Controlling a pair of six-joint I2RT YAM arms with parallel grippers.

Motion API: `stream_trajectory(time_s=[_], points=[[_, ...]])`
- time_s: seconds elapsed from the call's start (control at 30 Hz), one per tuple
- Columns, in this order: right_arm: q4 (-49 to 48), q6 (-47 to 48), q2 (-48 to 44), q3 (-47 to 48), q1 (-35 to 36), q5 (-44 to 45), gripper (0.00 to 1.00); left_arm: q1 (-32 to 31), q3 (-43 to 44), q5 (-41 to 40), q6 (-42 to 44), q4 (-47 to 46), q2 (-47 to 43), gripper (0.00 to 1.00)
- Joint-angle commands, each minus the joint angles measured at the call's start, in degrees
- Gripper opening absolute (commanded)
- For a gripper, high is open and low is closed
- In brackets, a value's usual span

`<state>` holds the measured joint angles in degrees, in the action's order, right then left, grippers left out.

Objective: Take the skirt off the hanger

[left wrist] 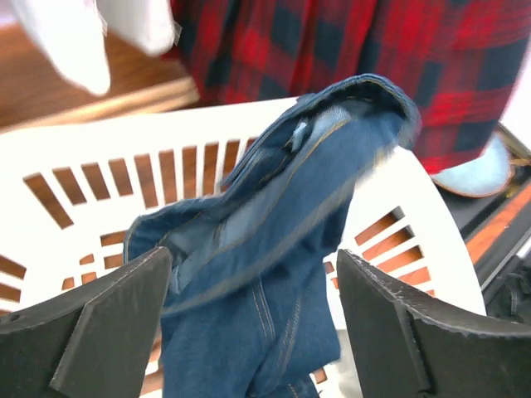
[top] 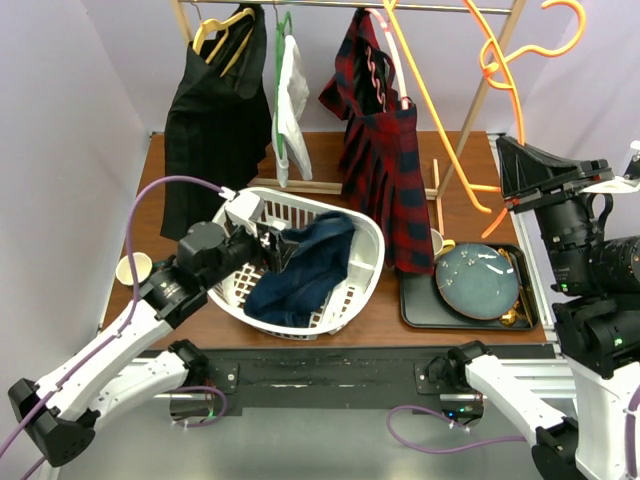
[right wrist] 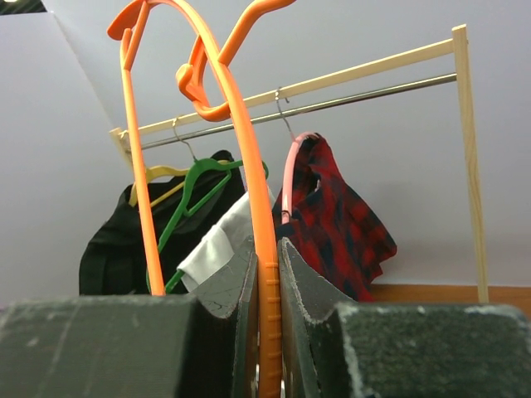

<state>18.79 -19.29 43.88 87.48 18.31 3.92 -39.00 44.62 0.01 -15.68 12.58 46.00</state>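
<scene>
A blue denim skirt point(top: 305, 270) lies crumpled in the white laundry basket point(top: 365, 235). My left gripper point(top: 270, 250) is open at the basket's left rim. In the left wrist view the skirt point(left wrist: 274, 249) lies between and beyond my fingers, with my gripper point(left wrist: 253, 274) not closed on it. My right gripper point(top: 503, 178) is shut on an empty orange hanger point(top: 490, 60), which it holds upright at the right of the rack. The hanger bar point(right wrist: 267, 274) is pinched between the pads in the right wrist view, where the gripper point(right wrist: 265, 257) points up at the rail.
A red plaid garment point(top: 385, 170) hangs on a pink hanger point(top: 385, 55). A white garment point(top: 292, 100) hangs on a green hanger and a black garment point(top: 215, 120) on a yellow one. A black tray with a blue plate point(top: 475, 275) sits right. A paper cup point(top: 133, 267) stands left.
</scene>
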Motion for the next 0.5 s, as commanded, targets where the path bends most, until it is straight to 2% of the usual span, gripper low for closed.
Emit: stream_trajectory(time_s=[0.0, 0.1, 0.27, 0.43, 0.47], points=[[-1.39, 2.24, 0.68, 2.25, -0.20, 4.16, 0.00, 0.16, 6.43, 2.72, 5.39, 3.50, -2.57, 0.87], [0.02, 3.90, 1.03, 2.95, -0.20, 7.58, 0.00, 0.24, 7.15, 0.17, 7.24, 3.77, -3.54, 0.89], [3.62, 9.08, 2.52, 5.15, -0.20, 19.07, 0.00, 0.16, 6.09, -4.31, 10.49, 2.37, -4.16, 0.89], [6.34, 16.54, 3.50, 5.94, -0.20, 26.56, 0.00, 0.33, 0.04, -10.38, 9.89, -1.59, -6.18, 0.91], [6.61, 17.61, 3.23, 5.86, -0.20, 28.23, 0.00, 0.42, -0.67, -10.29, 9.88, -1.94, -6.44, 0.94]])
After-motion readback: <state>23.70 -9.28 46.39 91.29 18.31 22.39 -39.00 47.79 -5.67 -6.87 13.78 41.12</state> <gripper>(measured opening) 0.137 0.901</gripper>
